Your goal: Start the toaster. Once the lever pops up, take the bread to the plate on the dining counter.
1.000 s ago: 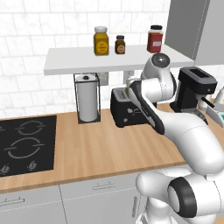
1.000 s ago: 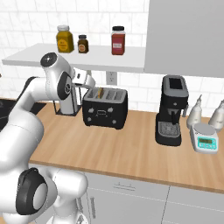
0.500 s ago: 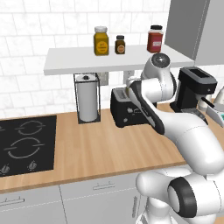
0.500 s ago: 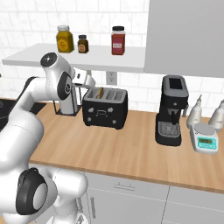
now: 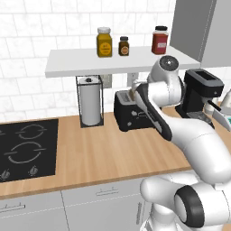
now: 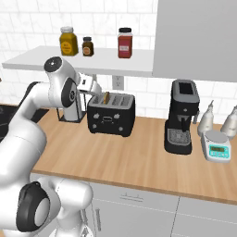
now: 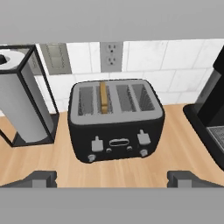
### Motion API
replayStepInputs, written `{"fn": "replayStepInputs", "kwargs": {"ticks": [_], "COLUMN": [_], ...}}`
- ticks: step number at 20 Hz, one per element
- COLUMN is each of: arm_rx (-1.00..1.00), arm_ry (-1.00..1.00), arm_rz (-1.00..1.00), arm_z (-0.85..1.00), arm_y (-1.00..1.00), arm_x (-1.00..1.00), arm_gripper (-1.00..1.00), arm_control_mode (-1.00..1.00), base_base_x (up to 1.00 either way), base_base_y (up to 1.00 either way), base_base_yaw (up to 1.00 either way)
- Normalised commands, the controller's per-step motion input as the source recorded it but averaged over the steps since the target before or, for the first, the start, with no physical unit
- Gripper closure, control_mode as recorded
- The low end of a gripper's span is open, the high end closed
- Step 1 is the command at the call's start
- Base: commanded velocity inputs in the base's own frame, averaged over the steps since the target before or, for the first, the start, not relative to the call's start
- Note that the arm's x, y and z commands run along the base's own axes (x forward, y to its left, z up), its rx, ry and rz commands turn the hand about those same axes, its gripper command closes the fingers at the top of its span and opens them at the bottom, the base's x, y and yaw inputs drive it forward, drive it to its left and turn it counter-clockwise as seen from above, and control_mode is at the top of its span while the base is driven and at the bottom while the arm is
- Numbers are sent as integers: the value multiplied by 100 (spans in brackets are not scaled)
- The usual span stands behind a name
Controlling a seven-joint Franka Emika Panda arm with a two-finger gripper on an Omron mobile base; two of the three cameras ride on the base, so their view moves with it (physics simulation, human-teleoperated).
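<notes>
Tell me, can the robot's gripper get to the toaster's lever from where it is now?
Probably yes. The gripper hangs open above and in front of the toaster, and nothing lies between its fingertips and the levers on the front. The paper towel holder and coffee machine stand off to the sides.

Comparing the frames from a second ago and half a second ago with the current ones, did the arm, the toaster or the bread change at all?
Only the arm visibly changed. The arm has shifted slightly, its gripper above and in front of the toaster, jaws wide apart and holding nothing. The bread stands in a toaster slot, and the paper towel holder and coffee machine sit where they were.
</notes>
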Motion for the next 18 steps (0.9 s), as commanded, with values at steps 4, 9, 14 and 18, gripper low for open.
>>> {"fn": "replayStepInputs", "kwargs": {"ticks": [4, 9, 14, 18], "arm_rx": [9, 5, 0, 0], "arm_ry": [0, 0, 0, 0], "arm_rz": [10, 11, 2, 0], "arm_z": [-19, -23, -27, -27], "arm_y": [-15, -2, 0, 0], "arm_x": [0, 0, 17, 30], "arm_gripper": [-100, -100, -100, -100], "arm_control_mode": [-100, -100, -100, -100], "base_base_x": [0, 0, 0, 0], "base_base_y": [0, 0, 0, 0], "base_base_yaw": [0, 0, 0, 0]}}
